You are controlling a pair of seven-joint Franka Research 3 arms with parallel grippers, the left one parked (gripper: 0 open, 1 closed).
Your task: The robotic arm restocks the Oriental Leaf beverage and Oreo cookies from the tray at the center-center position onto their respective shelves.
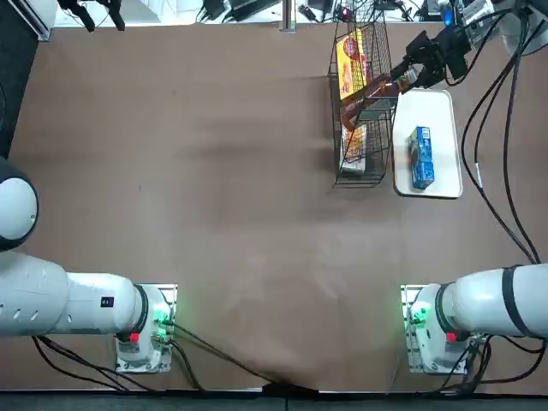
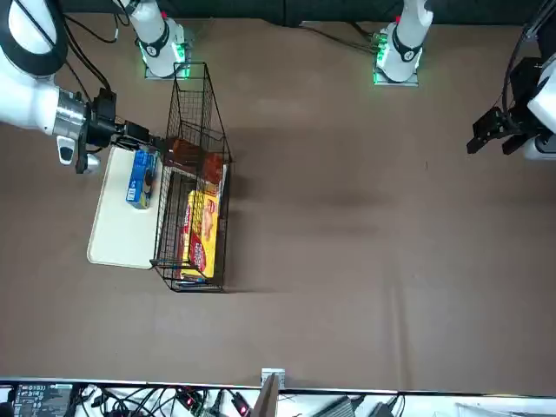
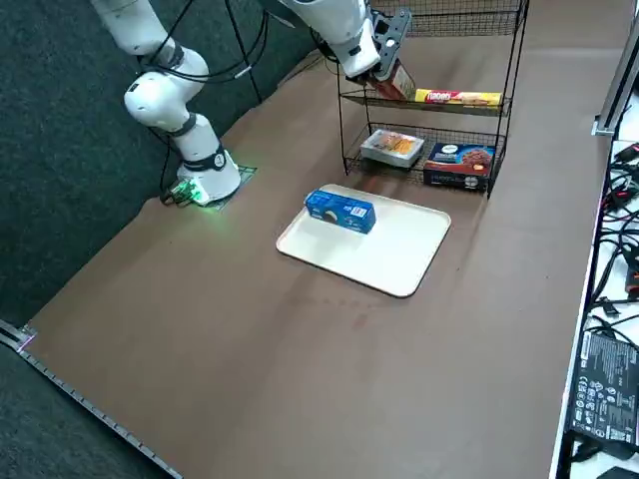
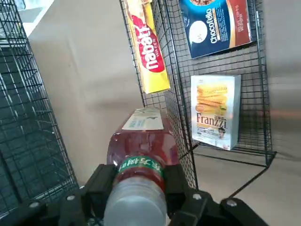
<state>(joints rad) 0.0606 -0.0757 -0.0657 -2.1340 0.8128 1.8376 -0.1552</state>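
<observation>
Reaching over the wire rack, the white robotic arm holds one bottle of amber-brown tea, base first, among the shelves. The right gripper is closed around its neck, just below the cap, presumably so that the wide body can go in ahead of the fingers. The bottle lies beside a yellow-red snack pack, at about the same level; whether the mesh bears its weight yet, I cannot tell.

Near the rack is one white tray, likely set close to keep the carry short. One blue Oreo box rests on it, towards one end, seemingly waiting its turn.

Counting the rack's packages besides the bottle, I find three: the yellow-red pack, one pale Franzzi box and one dark blue-and-brown biscuit box. The next move probably calls for settling the bottle before letting go, lest it roll.
</observation>
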